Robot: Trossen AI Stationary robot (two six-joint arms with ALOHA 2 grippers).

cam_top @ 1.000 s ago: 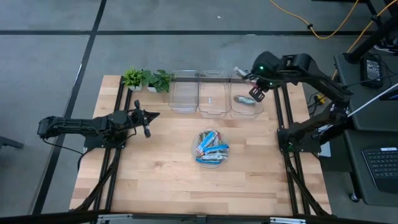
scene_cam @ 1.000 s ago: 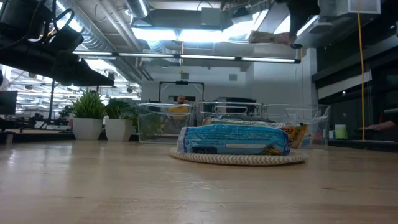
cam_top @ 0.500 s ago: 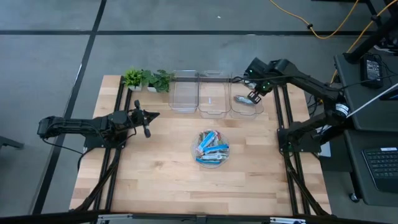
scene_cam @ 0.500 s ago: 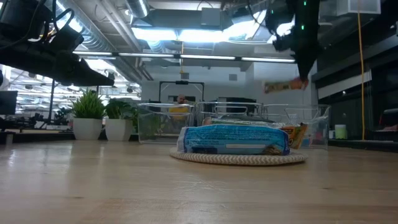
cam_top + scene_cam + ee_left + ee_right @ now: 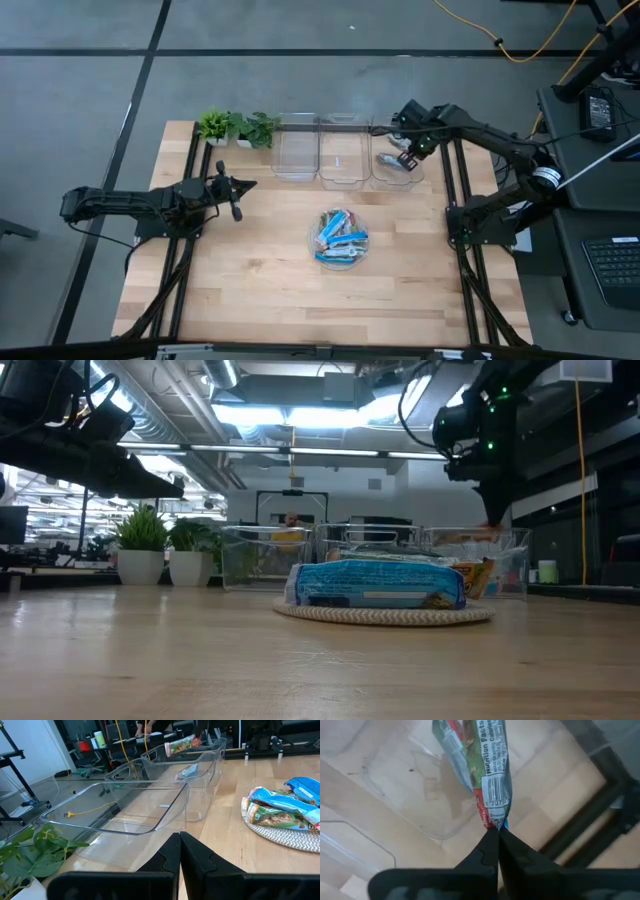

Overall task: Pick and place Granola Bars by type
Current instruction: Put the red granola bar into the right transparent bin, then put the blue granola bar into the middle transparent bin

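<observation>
Granola bar (image 5: 485, 770) in shiny green-and-red wrapper, pinched by right gripper (image 5: 496, 836), left gripper (image 5: 180, 851) closed, empty

Three clear bins (image 5: 296, 146) (image 5: 341, 150) (image 5: 391, 172) stand in a row along the table's (image 5: 250, 270) far edge, and two small potted plants (image 5: 213, 126) (image 5: 257, 129) sit beside them toward the far left corner. One round mat (image 5: 340, 262) near the table's middle carries a heap of bars (image 5: 339, 238), overlapping too much to count exactly, perhaps five or six. One bar (image 5: 390, 160) lies in the bin nearest the right edge, and one more bar (image 5: 480, 760) hangs pinched in the right gripper (image 5: 495, 832) over that bin; there are two arms, one at each side edge.
</observation>
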